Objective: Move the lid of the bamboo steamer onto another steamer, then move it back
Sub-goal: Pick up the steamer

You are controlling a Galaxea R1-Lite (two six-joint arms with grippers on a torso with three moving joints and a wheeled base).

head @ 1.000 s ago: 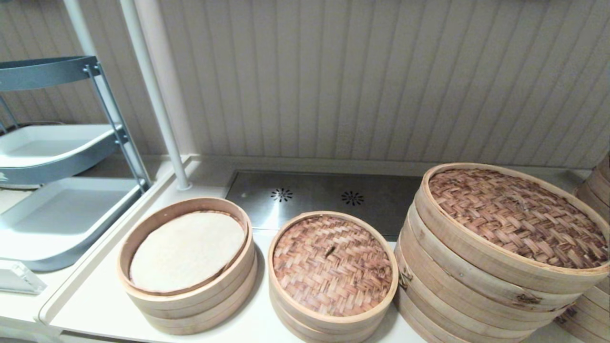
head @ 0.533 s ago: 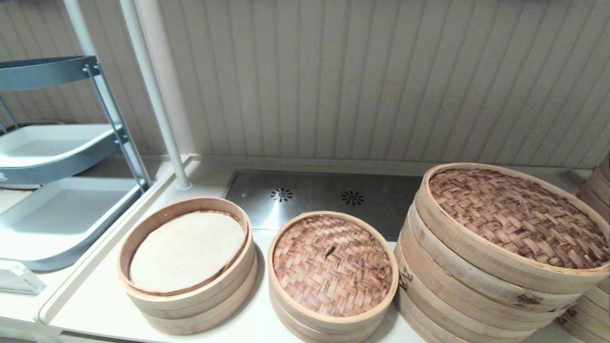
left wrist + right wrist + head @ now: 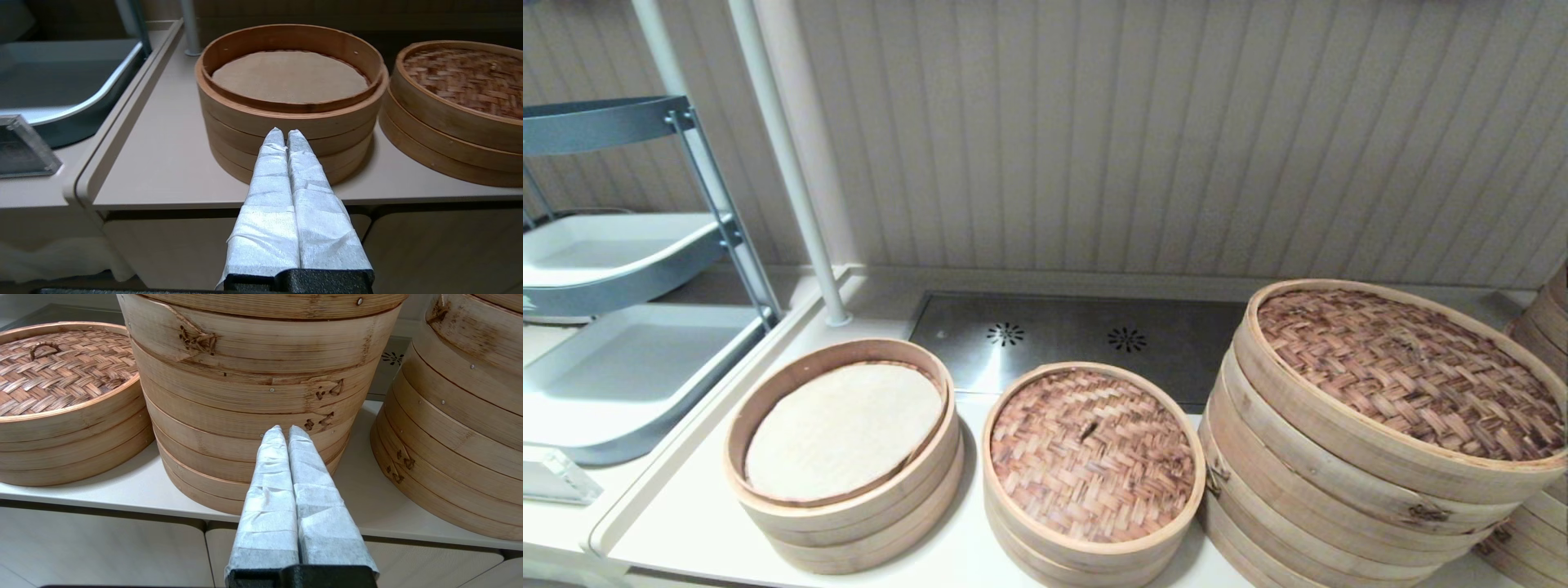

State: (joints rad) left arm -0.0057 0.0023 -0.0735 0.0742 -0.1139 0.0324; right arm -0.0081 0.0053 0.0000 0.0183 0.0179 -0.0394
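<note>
The bamboo steamer lid (image 3: 1092, 453), reddish-brown weave with a pale rim and a small loop handle, sits on the middle small steamer; it also shows in the wrist views (image 3: 466, 77) (image 3: 53, 371). To its left stands the other low steamer (image 3: 882, 506) (image 3: 286, 118), uncovered, with a grey-white liner inside. Neither gripper shows in the head view. My left gripper (image 3: 284, 132) is shut and empty, hanging in front of the counter edge and facing the uncovered steamer. My right gripper (image 3: 284, 430) is shut and empty too, facing the large stack.
A large steamer stack (image 3: 1339, 482) (image 3: 253, 388) with a darker woven lid stands right of the lid; another stack (image 3: 1543, 327) (image 3: 461, 416) is at the far right. A steel drain plate (image 3: 1078, 339) lies behind. A grey rack with white trays (image 3: 621, 359) and a white pole (image 3: 792, 180) stand left.
</note>
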